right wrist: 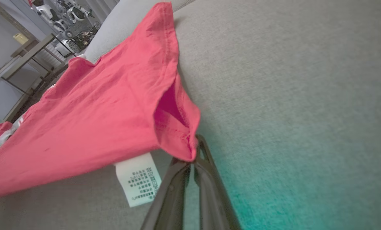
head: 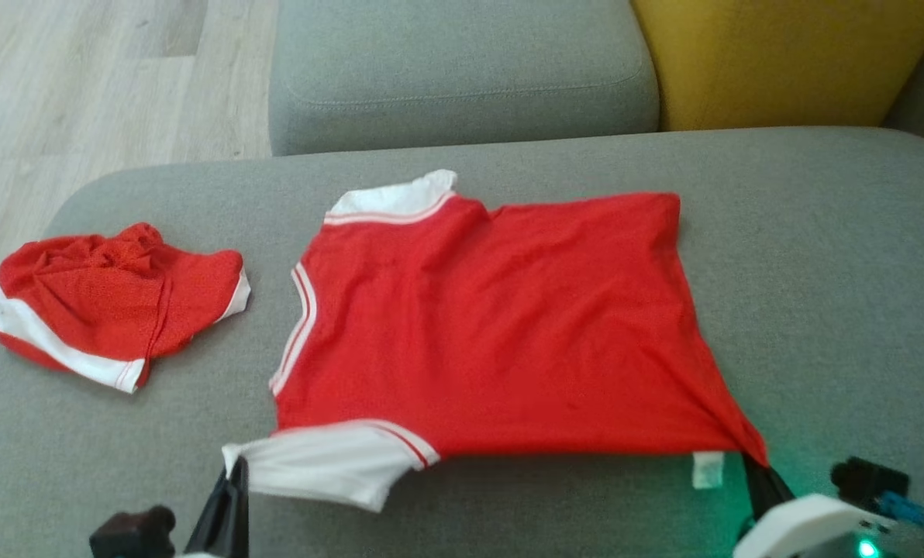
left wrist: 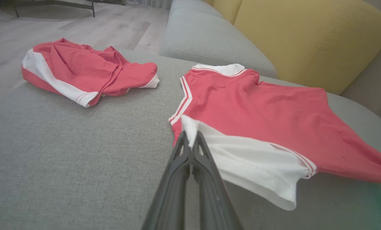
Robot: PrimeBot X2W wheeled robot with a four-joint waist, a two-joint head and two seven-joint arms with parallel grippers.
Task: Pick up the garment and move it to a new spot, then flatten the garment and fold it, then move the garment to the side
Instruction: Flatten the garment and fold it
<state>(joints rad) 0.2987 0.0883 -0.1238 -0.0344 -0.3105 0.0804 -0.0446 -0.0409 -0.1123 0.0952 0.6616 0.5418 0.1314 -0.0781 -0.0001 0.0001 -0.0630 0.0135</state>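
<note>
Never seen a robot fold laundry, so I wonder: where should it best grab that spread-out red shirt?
Probably at its two near corners, coming in low from the robot's own side. The red shirt lies flat with that edge closest, so the left gripper pinches the white sleeve and the right gripper the hem corner, letting both arms lift it evenly.

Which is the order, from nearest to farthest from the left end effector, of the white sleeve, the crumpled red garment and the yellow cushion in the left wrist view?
1. white sleeve of the red shirt: pinched at the tips of the left end effector.
2. crumpled red garment: upper left, apart from the shirt.
3. yellow cushion: upper right, at the back.
</note>
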